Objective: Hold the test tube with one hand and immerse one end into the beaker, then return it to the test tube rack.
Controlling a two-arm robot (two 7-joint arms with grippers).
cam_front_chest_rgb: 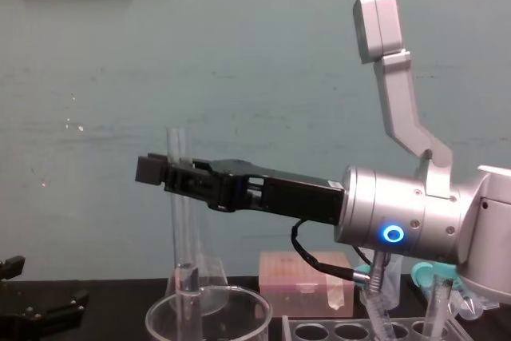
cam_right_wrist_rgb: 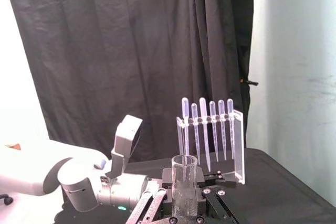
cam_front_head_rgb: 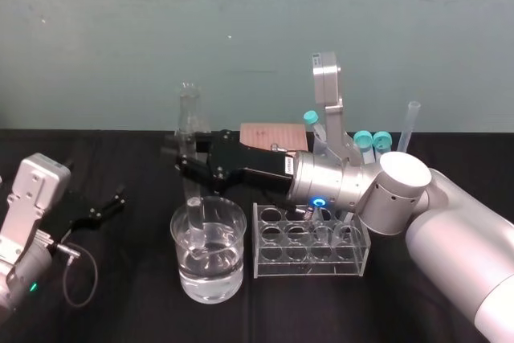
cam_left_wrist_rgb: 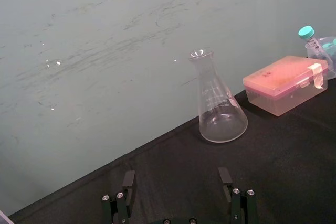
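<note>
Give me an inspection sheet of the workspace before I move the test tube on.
Surface: black tabletop, no spills seen.
Job's things: test tube upright, lower end inside the beaker, which holds clear liquid; test tube rack beside the beaker, front holes empty.
Clutter: flask, pink box, teal-capped tubes, pipette stand.
Grippers: right gripper above the beaker, fingers shut on the test tube; left gripper parked at the left, fingers open.
Cables: looped cable by the left arm.
Surroundings: teal wall, black curtain.

Silver arm (cam_front_head_rgb: 450,222), black gripper (cam_front_head_rgb: 178,158) (blue ring (cam_front_head_rgb: 319,202))
</note>
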